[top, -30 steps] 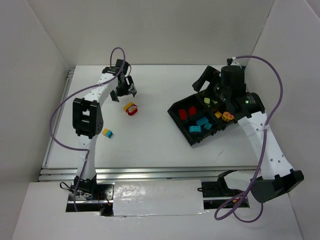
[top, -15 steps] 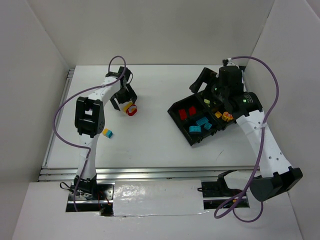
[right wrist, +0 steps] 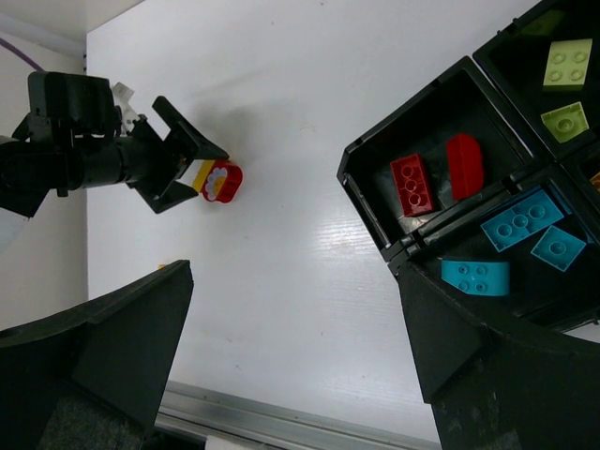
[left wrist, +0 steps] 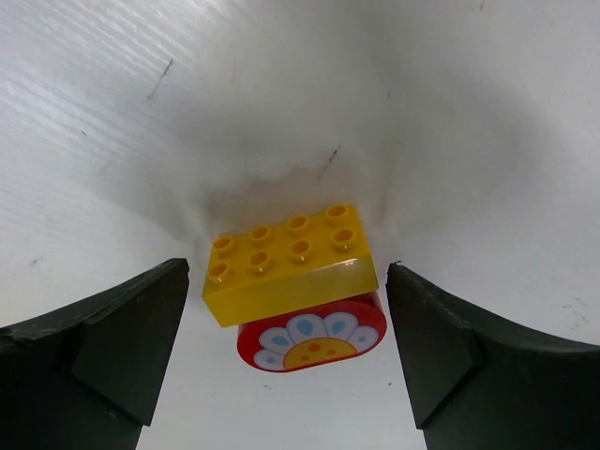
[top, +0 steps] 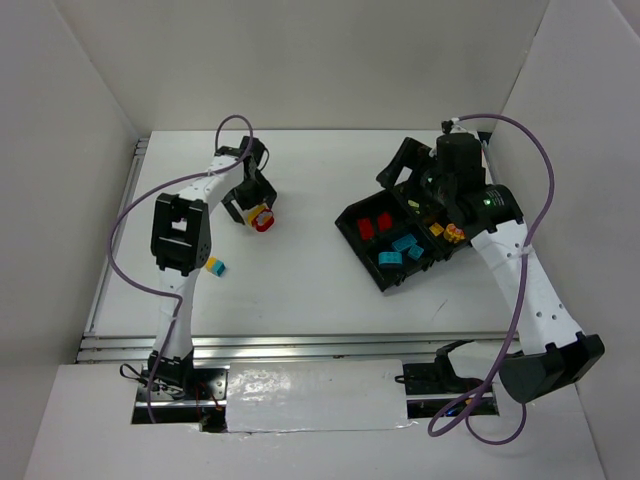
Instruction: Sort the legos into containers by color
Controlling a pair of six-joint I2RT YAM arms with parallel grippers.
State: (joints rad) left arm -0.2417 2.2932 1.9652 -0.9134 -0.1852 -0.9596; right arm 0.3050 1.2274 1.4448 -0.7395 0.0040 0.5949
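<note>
Left gripper (left wrist: 288,281) spread wide, straddled a yellow studded plastic brick (left wrist: 289,262) stacked on a red rounded piece with a flower print (left wrist: 310,339), both lying on the white bench (left wrist: 469,112) and seemingly clear of either finger. Appeared poised at the pick-up step; next called for closing squarely on the pair, then carrying it to the black four-compartment plastic tray (right wrist: 361,197). Right gripper (right wrist: 295,281), likewise wide and empty, hovered over that tray.
</note>
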